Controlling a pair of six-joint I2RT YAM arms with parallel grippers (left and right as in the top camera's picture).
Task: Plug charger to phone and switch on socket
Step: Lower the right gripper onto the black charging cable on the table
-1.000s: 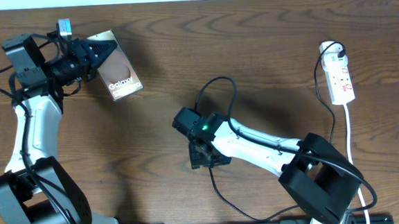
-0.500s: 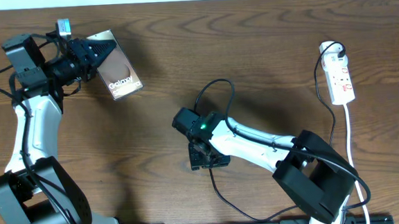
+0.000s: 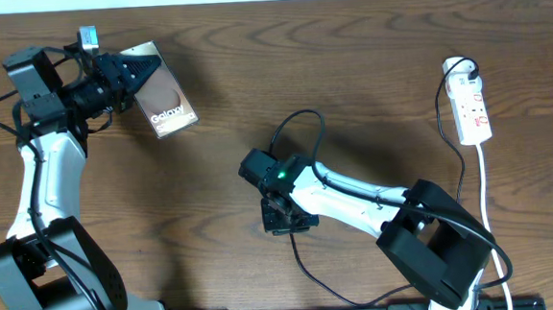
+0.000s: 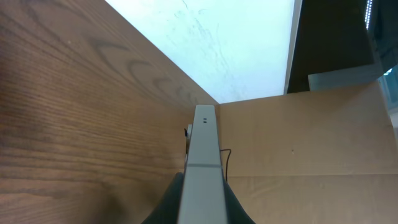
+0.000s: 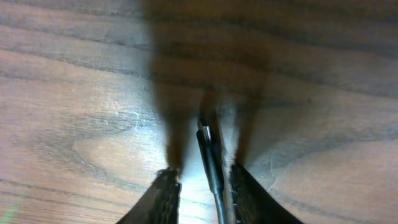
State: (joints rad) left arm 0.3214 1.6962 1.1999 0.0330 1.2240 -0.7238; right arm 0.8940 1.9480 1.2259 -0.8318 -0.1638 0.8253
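Right wrist view: the thin black charger cable [image 5: 211, 168] lies lengthwise between the right gripper [image 5: 202, 186] fingers, plug tip pointing ahead, closer to the right-hand finger. The jaws are narrow, not yet pinching. The left gripper [image 3: 135, 79] clamps the flat dark brown phone [image 3: 168, 109], well apart.

Brown-black phone [image 3: 173, 109] white lettering, white socket [image 3: 473, 110], black charger [image 5: 211, 165], wood-grain table [image 3: 367, 63]
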